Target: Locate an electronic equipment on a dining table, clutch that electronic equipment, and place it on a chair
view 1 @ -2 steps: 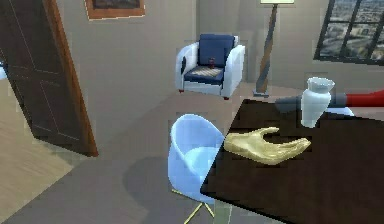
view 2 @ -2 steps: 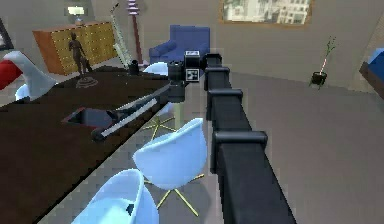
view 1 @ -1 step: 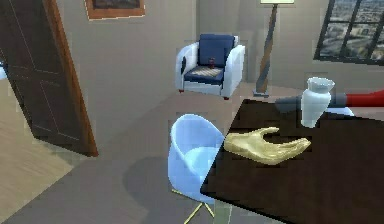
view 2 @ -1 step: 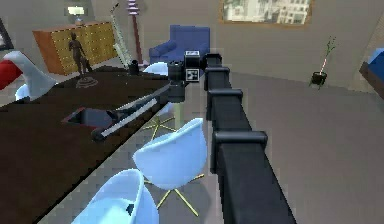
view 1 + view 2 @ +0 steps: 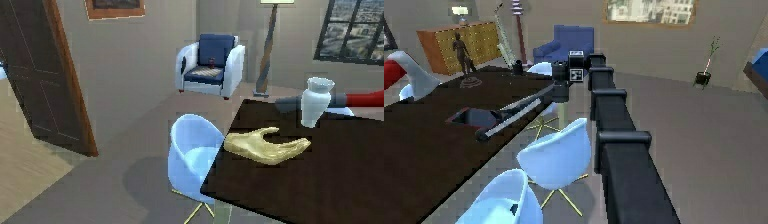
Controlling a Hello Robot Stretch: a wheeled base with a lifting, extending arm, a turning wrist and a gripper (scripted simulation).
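Near the arm side view's left middle, the claw (image 5: 560,90), whose load I cannot tell, should probably approach the table's (image 5: 429,155) flat grey slab (image 5: 509,115) squarely and slowly.

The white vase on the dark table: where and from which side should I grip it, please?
Probably the narrow neck of the white vase, approached level from the forward view's lower right, where the dark table is bare: it stands upright, and its flared rim should stop slipping.

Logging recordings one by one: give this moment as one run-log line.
arm extended by dining table | fingers near dark flat thing | held: cannot tell | pale blue chair beside table
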